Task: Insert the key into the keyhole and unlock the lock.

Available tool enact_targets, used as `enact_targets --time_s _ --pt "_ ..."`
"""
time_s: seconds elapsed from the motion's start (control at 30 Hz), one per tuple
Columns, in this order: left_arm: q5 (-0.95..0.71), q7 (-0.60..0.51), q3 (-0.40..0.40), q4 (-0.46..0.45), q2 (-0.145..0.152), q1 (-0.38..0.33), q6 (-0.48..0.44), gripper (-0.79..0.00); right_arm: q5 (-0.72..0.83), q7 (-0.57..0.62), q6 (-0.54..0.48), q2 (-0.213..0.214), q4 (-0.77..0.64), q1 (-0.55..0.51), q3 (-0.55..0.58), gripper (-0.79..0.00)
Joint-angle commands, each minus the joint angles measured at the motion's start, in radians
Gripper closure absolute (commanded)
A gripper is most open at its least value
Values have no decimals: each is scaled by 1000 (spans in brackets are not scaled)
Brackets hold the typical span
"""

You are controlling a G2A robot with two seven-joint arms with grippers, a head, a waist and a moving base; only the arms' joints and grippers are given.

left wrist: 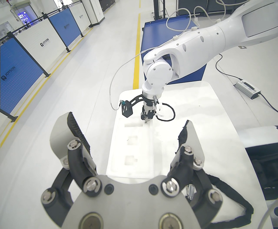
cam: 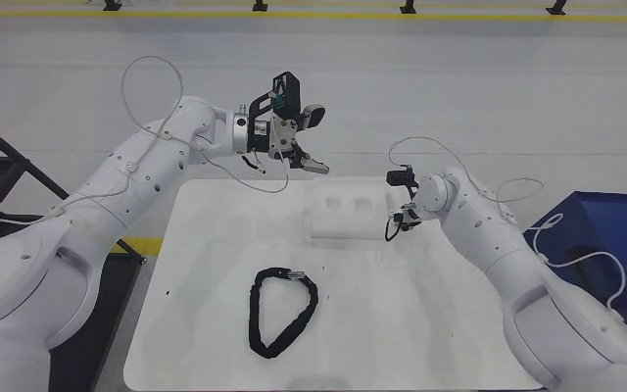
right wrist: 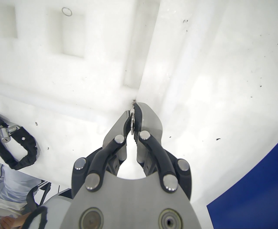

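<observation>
Metal, thin and edge-on, the key sits pinched between the 2 pads of the right gripper, whose jaws are closed narrowly on it. The gripper's tips are at the end of the white foam block, down at its rim beside a long slot cut into its top. The block's top has 3 rectangular recesses, and a small metal ring lies at the edge of 1 of them.

The chain lock, a closed loop in a black fabric sleeve, lies flat on the white table on the robot's side of the foam block, apart from it. Its shiny lock cylinder is on the part of the loop nearest the block.

The left gripper hangs above the opposite end of the foam block, its jaws spread wide and holding nothing.
</observation>
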Motion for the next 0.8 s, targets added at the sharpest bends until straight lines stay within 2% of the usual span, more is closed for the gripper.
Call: enact_targets --time_s 0.0,0.37,0.57,0.77 --pt "0 0 0 0 0 0 0 -785 5 9 1 5 -17 2 14 0" --pt "0 0 0 0 0 0 0 -785 -26 44 35 52 -154 -36 80 0" --pt "0 0 0 0 0 0 0 -785 87 105 -66 90 -237 -70 180 0" --pt "0 0 0 0 0 0 0 -785 151 171 -89 147 -393 -136 304 0"
